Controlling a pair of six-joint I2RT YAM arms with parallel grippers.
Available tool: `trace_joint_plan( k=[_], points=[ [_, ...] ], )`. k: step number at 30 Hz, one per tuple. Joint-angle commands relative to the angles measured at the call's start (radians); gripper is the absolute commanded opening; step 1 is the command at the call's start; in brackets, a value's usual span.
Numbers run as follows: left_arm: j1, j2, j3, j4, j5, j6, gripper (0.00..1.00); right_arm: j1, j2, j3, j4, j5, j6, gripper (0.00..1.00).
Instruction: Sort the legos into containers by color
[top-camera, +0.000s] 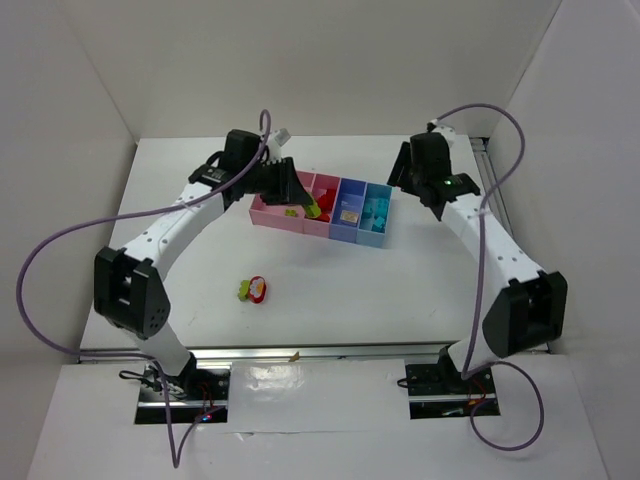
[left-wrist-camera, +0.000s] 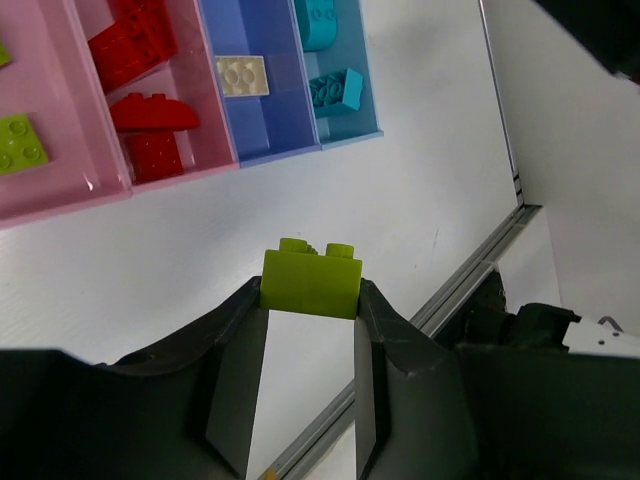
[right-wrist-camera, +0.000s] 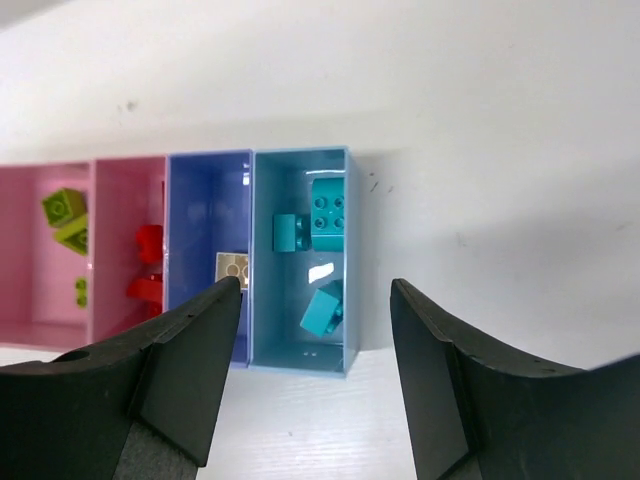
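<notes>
1. My left tool (left-wrist-camera: 310, 300) is clamped on a lime brick (left-wrist-camera: 311, 283), studs toward 12 o'clock in its wrist view. The brick's lower edge shows between the fingers.
2. From above, that tool covers the 9 o'clock end of the containers (top-camera: 345, 228), but I can see the brick at its fingertips.
3. My right tool (right-wrist-camera: 315, 290) stands wide with nothing in it, at the row's 3 o'clock end.
4. Teal bricks (right-wrist-camera: 328, 210) lie in the light blue bin and red bricks (left-wrist-camera: 140, 120) in the second pink bin. Lime pieces (left-wrist-camera: 20, 142) lie in the first pink bin, cut off at the frame edge.
5. A cream piece (left-wrist-camera: 242, 76) lies in the blue bin.
6. A loose cluster (top-camera: 253, 290), red and green, sits on the surface (top-camera: 400, 290) at 7 o'clock from the row, too small to count.
</notes>
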Motion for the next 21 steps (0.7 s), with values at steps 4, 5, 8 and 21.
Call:
trace_joint_plan(
  k=[4,5,8,21],
  points=[
    [-0.048,0.147,0.179,0.025,-0.032,-0.023,0.00,-0.052,-0.145,-0.089,-0.082,0.074,0.004,0.71],
    [-0.062,0.171,0.199,0.025,-0.032,-0.023,0.00,-0.061,-0.156,-0.089,-0.082,0.056,0.004,0.71],
    [-0.062,0.259,0.239,0.052,0.027,-0.037,0.00,-0.085,-0.156,-0.080,-0.148,0.043,-0.006,0.74],
    [-0.050,0.345,0.343,-0.042,-0.219,-0.022,0.00,-0.118,-0.135,-0.064,-0.170,0.048,-0.006,0.75]
  ],
)
